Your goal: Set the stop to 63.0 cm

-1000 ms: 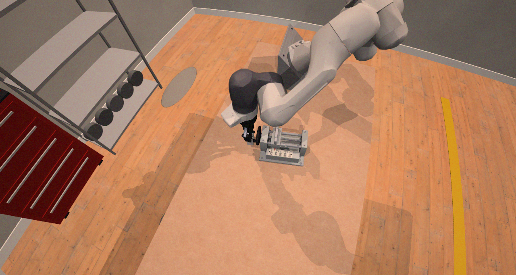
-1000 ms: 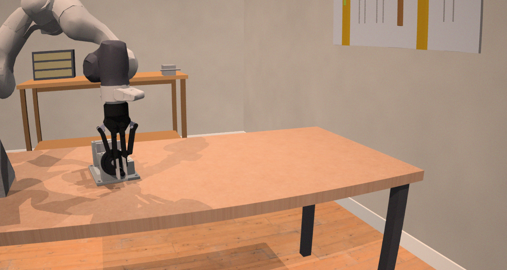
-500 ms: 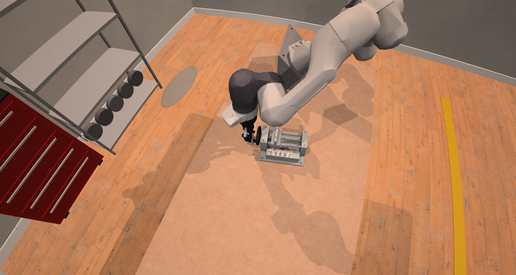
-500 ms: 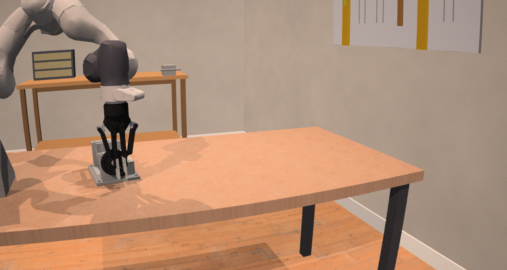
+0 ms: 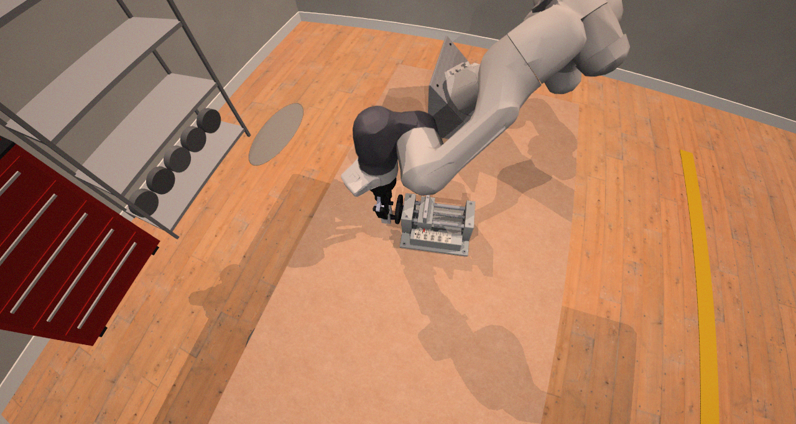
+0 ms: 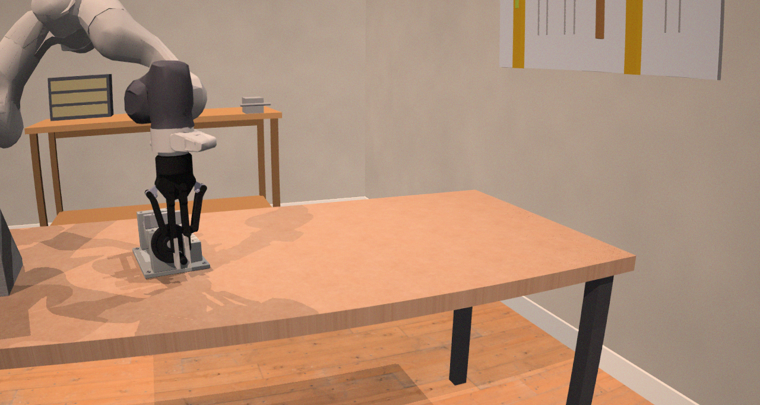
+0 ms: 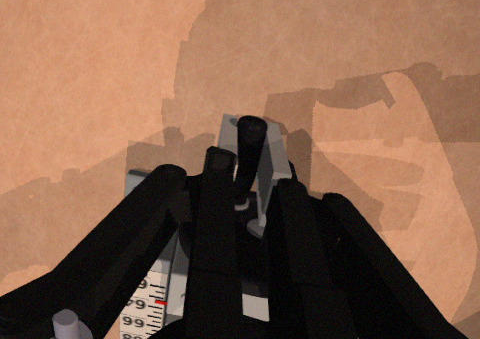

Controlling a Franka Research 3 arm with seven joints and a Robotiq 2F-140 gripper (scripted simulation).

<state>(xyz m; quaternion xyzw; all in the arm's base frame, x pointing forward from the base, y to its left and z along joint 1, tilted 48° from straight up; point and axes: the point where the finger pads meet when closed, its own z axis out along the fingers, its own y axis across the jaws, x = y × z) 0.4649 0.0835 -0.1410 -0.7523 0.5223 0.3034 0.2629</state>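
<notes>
Orange wooden table (image 6: 478, 253), grey stop fixture (image 6: 197, 253) standing near its far left end

Pale robot arm (image 5: 489, 104) bent over a tabletop (image 5: 356, 321), black gripper (image 5: 385, 209) closed on a black handwheel (image 5: 398, 207), grey stop fixture (image 5: 439, 224) set just beside it, shelving (image 5: 189, 37) seen alongside.

we count one arm (image 5: 500, 99) with one gripper (image 6: 177, 243), one stop fixture (image 5: 439, 224) and one black handwheel (image 6: 164, 247) near the table's (image 6: 478, 253) far left corner. beyond it: one shelf rack (image 5: 222, 93) carrying five dark discs (image 5: 176, 158), one red drawer cabinet (image 5: 66, 265), one side table (image 6: 222, 116), one wall chart (image 6: 611, 25).
</notes>
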